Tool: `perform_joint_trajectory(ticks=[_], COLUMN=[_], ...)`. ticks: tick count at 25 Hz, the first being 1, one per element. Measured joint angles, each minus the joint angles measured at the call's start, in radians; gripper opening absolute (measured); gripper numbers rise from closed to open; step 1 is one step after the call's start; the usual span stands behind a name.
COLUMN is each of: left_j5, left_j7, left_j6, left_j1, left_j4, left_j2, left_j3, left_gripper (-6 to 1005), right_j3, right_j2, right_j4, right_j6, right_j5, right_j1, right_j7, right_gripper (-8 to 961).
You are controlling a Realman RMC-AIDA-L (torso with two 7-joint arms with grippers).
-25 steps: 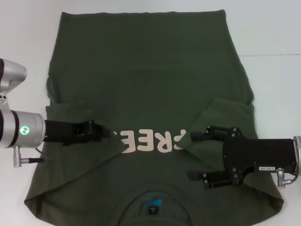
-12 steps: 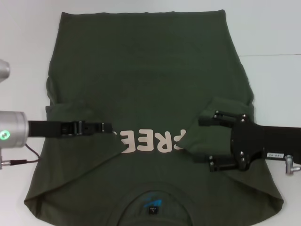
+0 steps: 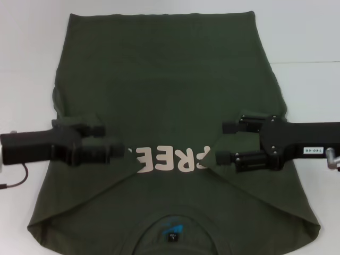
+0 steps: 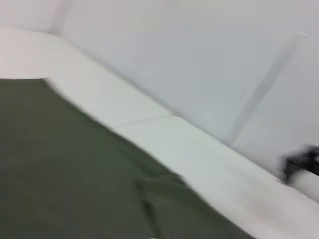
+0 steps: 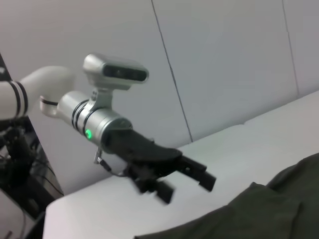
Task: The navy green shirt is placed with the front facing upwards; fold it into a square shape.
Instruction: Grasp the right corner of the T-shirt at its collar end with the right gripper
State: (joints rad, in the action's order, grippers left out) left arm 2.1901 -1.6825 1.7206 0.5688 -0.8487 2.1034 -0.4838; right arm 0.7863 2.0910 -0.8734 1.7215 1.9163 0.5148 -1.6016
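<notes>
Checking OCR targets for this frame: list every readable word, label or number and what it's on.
"REE": pale pink lettering on the navy green shirt, seen upside down in the head view; the folded-in sleeves cover both ends of the word.
Blue label inside the collar: print too small to read.
White sticker on the right arm's black housing: characters too blurred to read.
Wrist views: no text.

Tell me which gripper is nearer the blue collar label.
Right, narrowly. The right gripper hangs over the folded right sleeve, up and right of the blue label; the left gripper sits over the left sleeve, slightly farther.
</notes>
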Motion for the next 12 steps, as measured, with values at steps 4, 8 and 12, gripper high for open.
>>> perform_joint_trajectory(ticks=[4,8,12], left_j5=[0.01,0.002,0.001], left_j7=[0.106,0.149,0.176], left_j6=[0.195,0.254,0.247], left_j1=[0.021,0.038,0.061], left_j4=[0.001,-0.002,0.016], left_j2=[-0.017,-0.012,-0.007], left_j3=[-0.022,-0.037,-0.042], left_gripper=[948,947,946], right_j3=[0.0,-0.006,-0.006], right_j2=[0.0,-0.003,-0.001], right_j4=[-0.081,-0.207,-0.357], right_j6=[0.018,0.009,0.007], right_j5=[-0.001,0.024,0.116], right_j1=[-0.001,-0.022,-0.045], right_j7=[-0.143,-0.299,-0.415], right_gripper=[816,815,813])
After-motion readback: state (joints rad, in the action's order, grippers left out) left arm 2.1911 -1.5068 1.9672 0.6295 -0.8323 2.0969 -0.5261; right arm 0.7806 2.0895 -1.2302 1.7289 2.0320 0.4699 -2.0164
